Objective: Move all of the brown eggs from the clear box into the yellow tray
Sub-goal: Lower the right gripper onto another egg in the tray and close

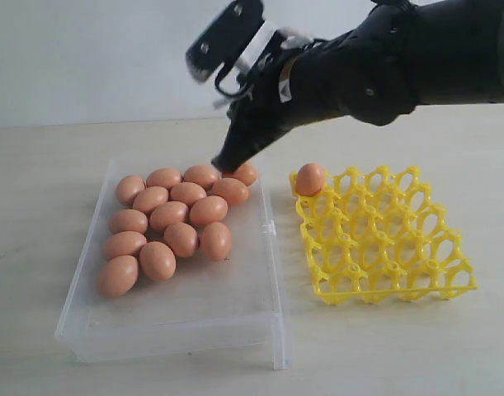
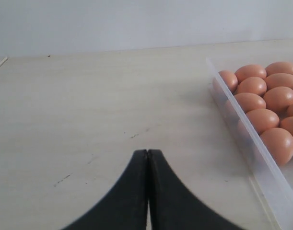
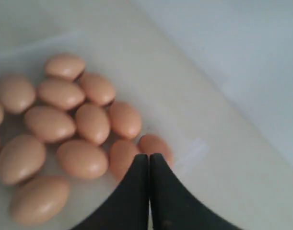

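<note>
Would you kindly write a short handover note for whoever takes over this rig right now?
Left claw: shut, empty, above the bare table beside the clear box.
Right claw: shut, empty, tip high over the far end of the box, well clear of the eggs there.
Done: one brown egg sits in a corner of the yellow tray, on the side nearest the box.
Left: fifteen brown eggs lie in the box, to be moved across.
</note>
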{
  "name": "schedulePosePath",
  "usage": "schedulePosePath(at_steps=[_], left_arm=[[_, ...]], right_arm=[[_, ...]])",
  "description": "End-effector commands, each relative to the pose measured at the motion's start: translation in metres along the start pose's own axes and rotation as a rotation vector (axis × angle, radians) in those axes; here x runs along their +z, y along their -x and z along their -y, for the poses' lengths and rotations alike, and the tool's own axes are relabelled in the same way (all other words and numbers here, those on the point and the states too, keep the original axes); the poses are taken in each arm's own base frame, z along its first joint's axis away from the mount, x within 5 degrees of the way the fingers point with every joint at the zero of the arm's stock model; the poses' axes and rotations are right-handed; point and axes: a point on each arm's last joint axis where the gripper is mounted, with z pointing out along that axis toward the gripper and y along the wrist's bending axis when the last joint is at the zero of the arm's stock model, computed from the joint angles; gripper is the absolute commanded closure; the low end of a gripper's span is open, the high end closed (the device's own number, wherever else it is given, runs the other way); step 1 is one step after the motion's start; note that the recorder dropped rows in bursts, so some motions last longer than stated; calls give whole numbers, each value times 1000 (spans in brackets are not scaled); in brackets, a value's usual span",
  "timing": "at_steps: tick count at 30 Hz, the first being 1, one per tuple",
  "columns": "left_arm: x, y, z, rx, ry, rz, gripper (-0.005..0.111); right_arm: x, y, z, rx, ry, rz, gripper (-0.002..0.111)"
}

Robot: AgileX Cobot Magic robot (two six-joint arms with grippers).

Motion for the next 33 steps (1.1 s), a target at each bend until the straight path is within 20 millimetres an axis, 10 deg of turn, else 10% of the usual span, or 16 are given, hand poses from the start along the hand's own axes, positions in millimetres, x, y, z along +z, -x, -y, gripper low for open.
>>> schedulePosePath(at_steps=[1,8,33], left_arm=[[0,2,0,1,2,5,107],[0,2,0,1,2,5,107],[0,2,0,1,2,5,107]], right_arm=[[14,6,-18,95,173,-161,102],[50,24,-37,360,439,-322,56],[133,2,-56,343,439,-535,55]])
